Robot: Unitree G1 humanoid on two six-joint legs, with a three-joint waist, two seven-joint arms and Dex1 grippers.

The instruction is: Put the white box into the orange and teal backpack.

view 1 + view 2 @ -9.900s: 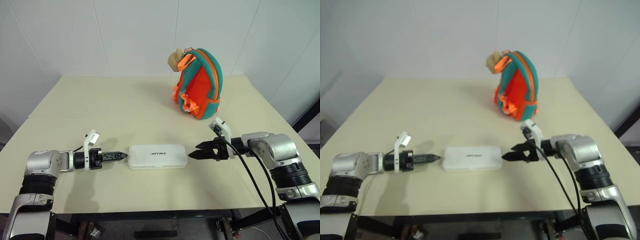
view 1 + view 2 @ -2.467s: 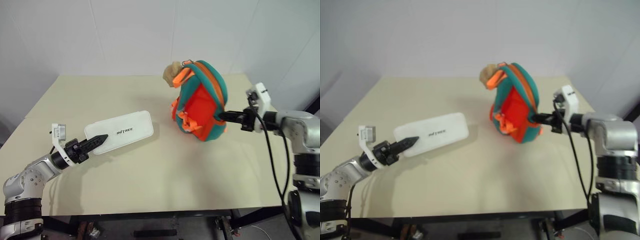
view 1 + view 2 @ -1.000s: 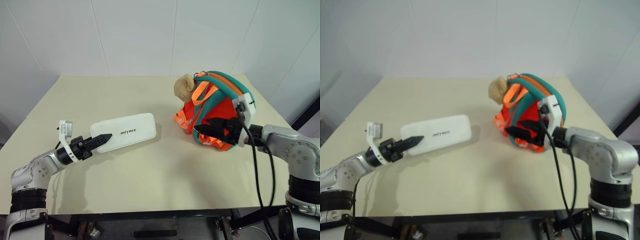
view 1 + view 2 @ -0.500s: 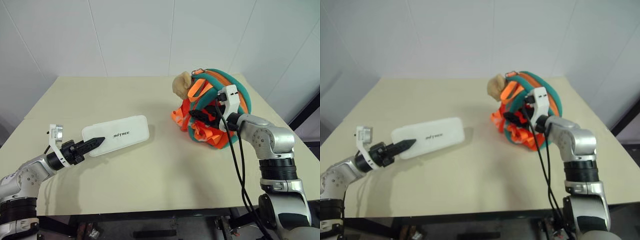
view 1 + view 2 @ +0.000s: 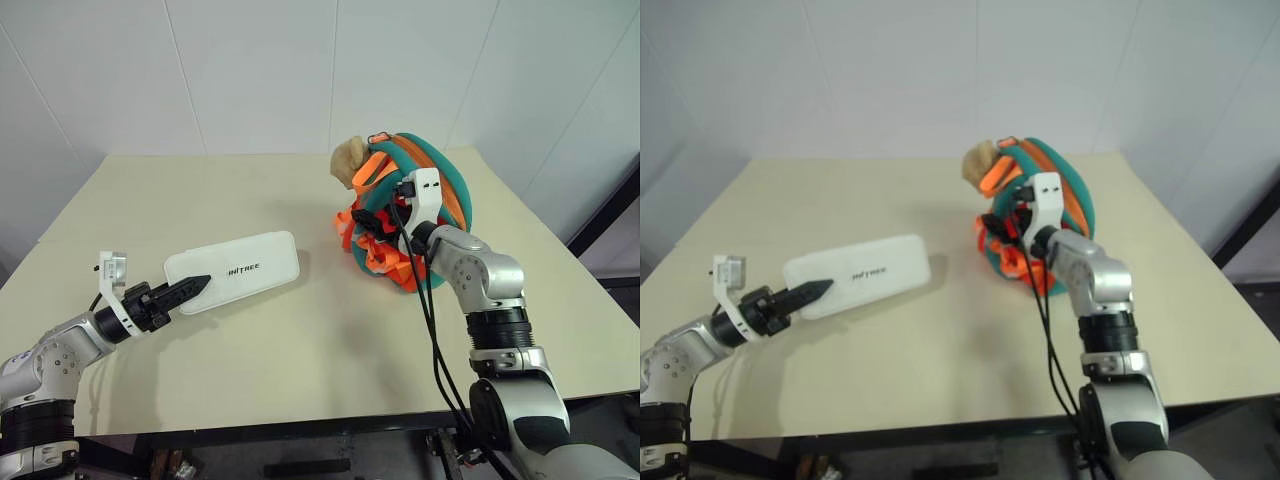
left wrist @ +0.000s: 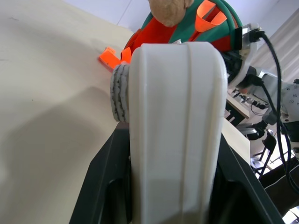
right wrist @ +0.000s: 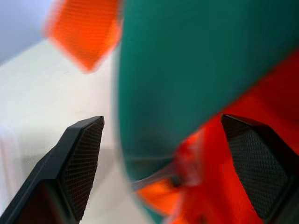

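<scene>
At the counter's (image 5: 300,350) left side, the left pincer (image 5: 190,289) is clamped on the near end of the white box (image 5: 235,271), holding it low over the surface. The right pincer (image 5: 368,226), spread wide, is pressed among the straps of the orange and teal backpack (image 5: 425,215) at the far right. Recommend the right pincer secure and spread the opening before the box is brought across end-first.

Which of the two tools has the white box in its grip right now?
The left tool: it is shut on the near end of the white box. The right tool stands open at the backpack.
</scene>
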